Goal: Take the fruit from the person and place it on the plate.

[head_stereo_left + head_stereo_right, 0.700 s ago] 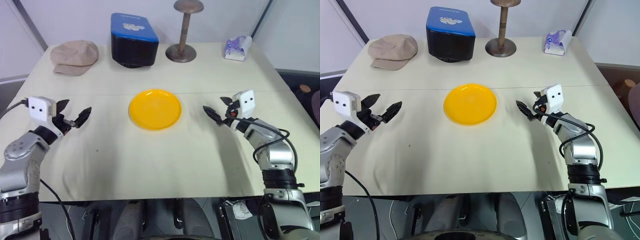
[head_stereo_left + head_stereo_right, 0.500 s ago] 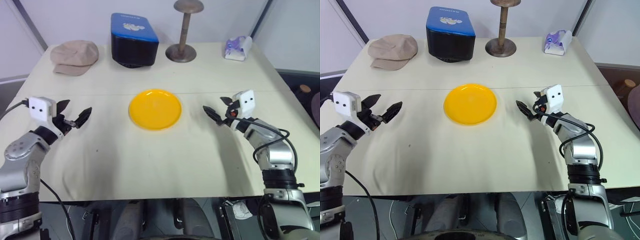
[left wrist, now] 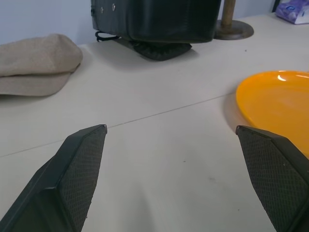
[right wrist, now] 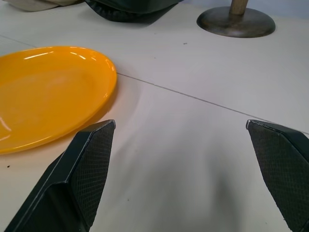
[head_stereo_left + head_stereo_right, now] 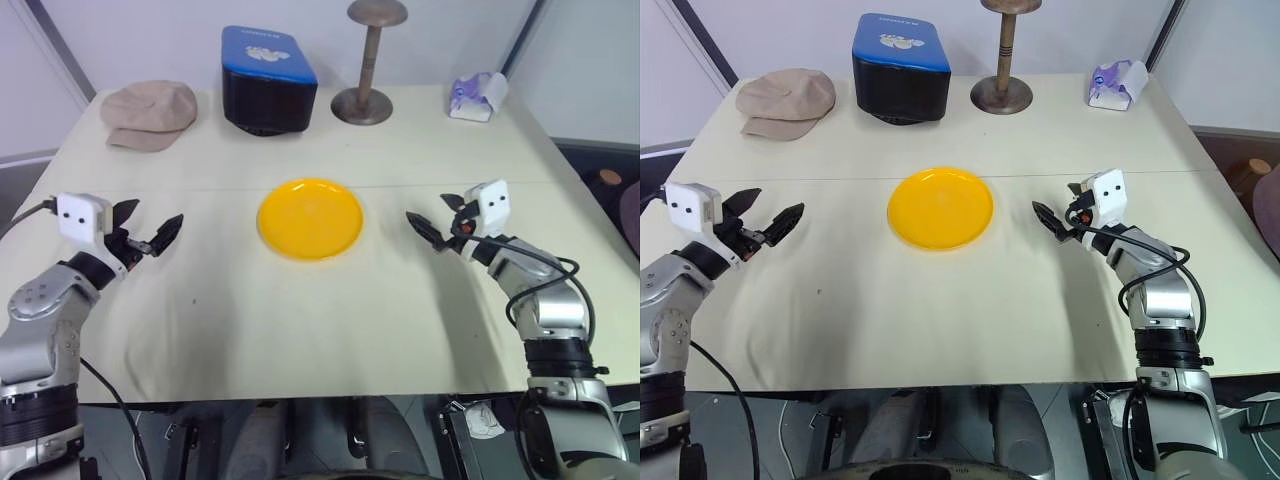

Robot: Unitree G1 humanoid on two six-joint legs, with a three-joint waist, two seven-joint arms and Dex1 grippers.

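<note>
The yellow plate (image 5: pixel 310 217) sits bare at the middle of the table (image 5: pixel 300 320). The left gripper (image 5: pixel 150 233) hovers above the table near its left edge, its 2 black fingers (image 3: pixel 72 179) spread wide apart with nothing between them. The right gripper (image 5: pixel 435 225) hangs near the right edge, fingers likewise spread (both point inward, toward the plate). Along the far edge stand a tan cap (image 5: pixel 148 113) at the left corner, a blue box (image 5: pixel 267 75), a wooden stand (image 5: pixel 368 60), and a tissue pack (image 5: pixel 476 97) at the right corner.
</note>
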